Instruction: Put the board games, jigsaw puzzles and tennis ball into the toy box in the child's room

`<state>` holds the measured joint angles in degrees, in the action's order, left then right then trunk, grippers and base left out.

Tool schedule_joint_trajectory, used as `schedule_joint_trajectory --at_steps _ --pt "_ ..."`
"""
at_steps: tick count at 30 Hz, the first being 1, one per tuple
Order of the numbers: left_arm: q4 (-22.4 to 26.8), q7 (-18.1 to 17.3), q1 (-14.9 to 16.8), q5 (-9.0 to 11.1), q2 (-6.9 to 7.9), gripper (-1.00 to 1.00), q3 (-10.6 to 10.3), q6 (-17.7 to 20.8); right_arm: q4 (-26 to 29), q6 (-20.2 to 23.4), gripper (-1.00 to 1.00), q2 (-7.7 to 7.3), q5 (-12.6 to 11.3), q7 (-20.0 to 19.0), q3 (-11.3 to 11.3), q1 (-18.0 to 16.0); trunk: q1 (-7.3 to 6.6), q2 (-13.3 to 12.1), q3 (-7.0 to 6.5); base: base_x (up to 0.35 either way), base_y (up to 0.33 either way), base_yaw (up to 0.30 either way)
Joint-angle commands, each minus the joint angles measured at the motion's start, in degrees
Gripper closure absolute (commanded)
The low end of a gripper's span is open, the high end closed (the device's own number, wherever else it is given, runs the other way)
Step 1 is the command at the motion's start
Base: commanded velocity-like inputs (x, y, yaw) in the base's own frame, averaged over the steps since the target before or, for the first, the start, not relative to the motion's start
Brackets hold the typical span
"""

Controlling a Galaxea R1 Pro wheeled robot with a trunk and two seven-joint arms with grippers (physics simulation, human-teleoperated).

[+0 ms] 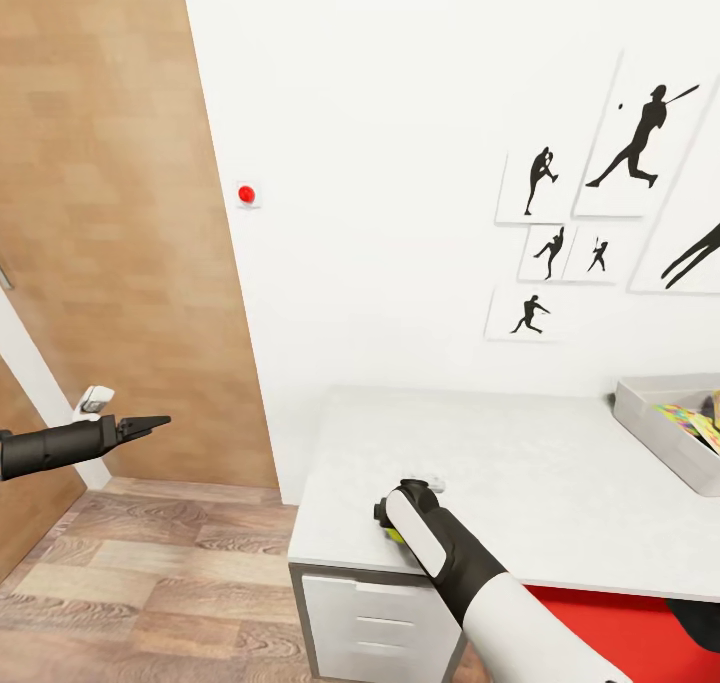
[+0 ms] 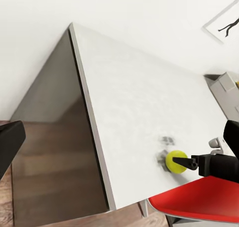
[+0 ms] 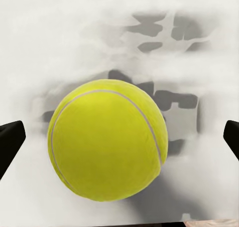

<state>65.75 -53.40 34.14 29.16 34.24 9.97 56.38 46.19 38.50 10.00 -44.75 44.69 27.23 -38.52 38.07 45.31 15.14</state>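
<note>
Tennis ball (image 3: 107, 139), yellow-green with a pale seam, sits on the pale mottled bench (image 1: 540, 483) near its front edge, close to the corner nearest the wooden door. Right wrist view: ball lies between the two dark fingertips (image 3: 10, 144) of the right gripper (image 2: 185, 163), which stand wide apart at either side, clear gaps between each tip and the ball. Jaws open, holding nothing. Left wrist view: the black fingers reach the ball from the chair side; touching or just short, cannot tell. Head view: only a sliver of the ball shows beside the black-and-white right wrist.

Toy box (image 1: 665, 428), a pale grey tray, stands on the same bench at the far right, well apart from the ball; bright patterned boxes (image 1: 690, 418) lie inside, cut off by the frame edge. Red chair seat (image 1: 610, 628) sits under the bench front edge. White drawer unit (image 1: 375, 628) under the bench corner.

Left gripper (image 1: 150, 424) hangs out over the wood-plank floor (image 1: 150, 573), left of the bench and in front of the wooden door (image 1: 110, 223). Its fingers taper to a point with tips wide apart; jaws are open, nothing in them.

Black baseball-player posters (image 1: 610, 193) on the white wall above the bench. Small red button (image 1: 246, 195) on the wall near the door.
</note>
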Motion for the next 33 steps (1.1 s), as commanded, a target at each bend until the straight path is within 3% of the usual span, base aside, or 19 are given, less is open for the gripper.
schedule_joint_trajectory --at_steps 1,9,13,33 --pt "-0.01 -0.21 0.05 -0.07 0.00 -1.00 0.04 0.22 0.04 0.15 -1.00 0.00 -0.40 0.49 0.10 -0.06 0.01 0.07 0.09 0.000 0.000 0.000" --pt "-0.01 -0.21 0.05 -0.07 0.02 -1.00 0.05 0.22 0.04 0.10 -1.00 0.00 -0.39 0.49 0.10 -0.06 0.01 0.07 0.09 0.000 0.000 0.000" --pt "-0.01 -0.21 0.05 -0.07 -0.01 -1.00 0.02 0.22 0.04 0.11 -1.00 0.00 -0.37 0.49 0.10 -0.06 0.89 1.67 0.80 0.000 0.000 0.000" --pt "-0.01 -0.21 0.05 -0.07 0.03 -1.00 0.05 0.22 0.04 0.17 -1.00 0.00 -0.34 -0.58 0.10 -0.06 0.89 1.67 0.80 0.000 0.000 0.000"
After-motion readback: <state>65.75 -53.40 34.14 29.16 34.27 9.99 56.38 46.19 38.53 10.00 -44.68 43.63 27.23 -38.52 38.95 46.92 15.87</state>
